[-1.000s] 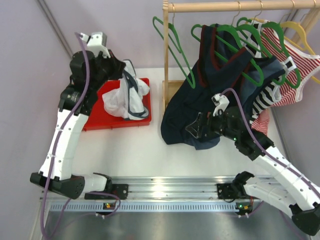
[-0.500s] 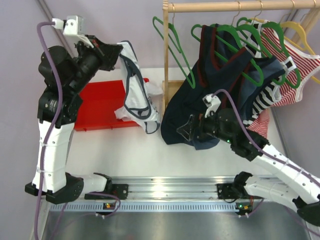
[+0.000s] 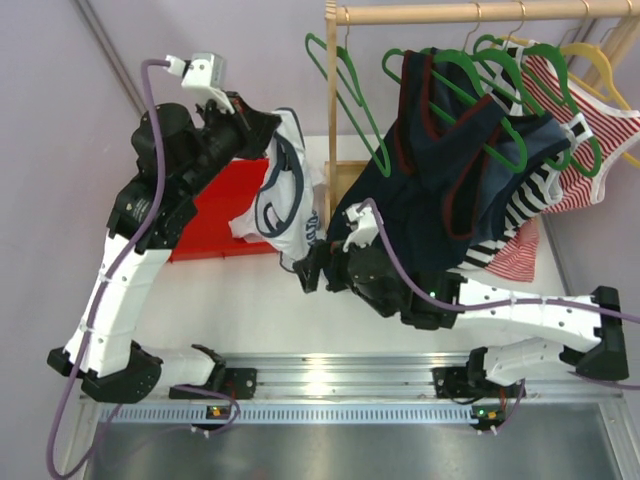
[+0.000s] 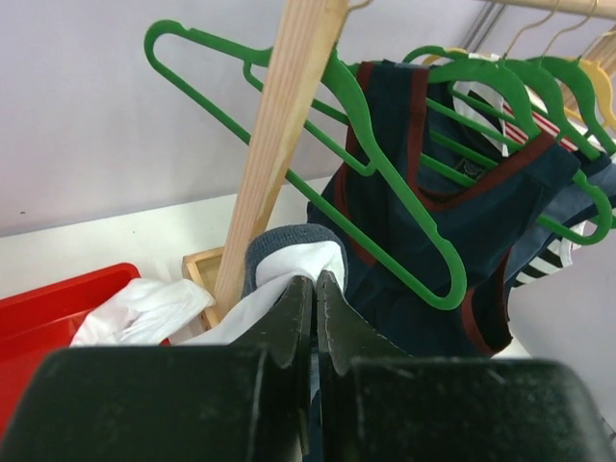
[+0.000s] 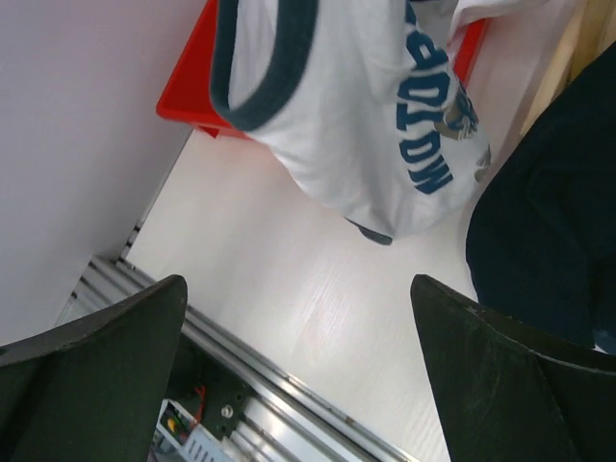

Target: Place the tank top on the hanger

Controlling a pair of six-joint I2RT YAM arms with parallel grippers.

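While dangling up in the air like this, looks soft, thin and very light: white tank top (image 3: 287, 195), between the red tray (image 3: 205, 215) and the wooden rack (image 3: 470, 12). Seems to hang free, hem well above the table (image 3: 250, 310). Probably floppy, quick to bunch up, not easy to break.

Pinched at a navy-edged strap by the left gripper (image 3: 264, 126), tips pressed tight on the cloth. Best grabbed next at the thick navy edge, on the other strap or the neck, to pull the hole wide open. Just under the hem, the right gripper (image 3: 310, 270), spread wide and holding nothing.

Biggest first:
- Rack of pale wood, with a round rail on top and a straight post.
- Smooth white table.
- Shiny red plastic tray, flat with a low rim.
- Dark navy top (image 3: 430, 150) with red edges, soft too, up on the rail.
- Green hanger (image 3: 345, 95), empty, close by the post: thin, hard, smooth plastic, triangle shaped, maybe slippery for cloth.
- Small blue letters on the white chest.
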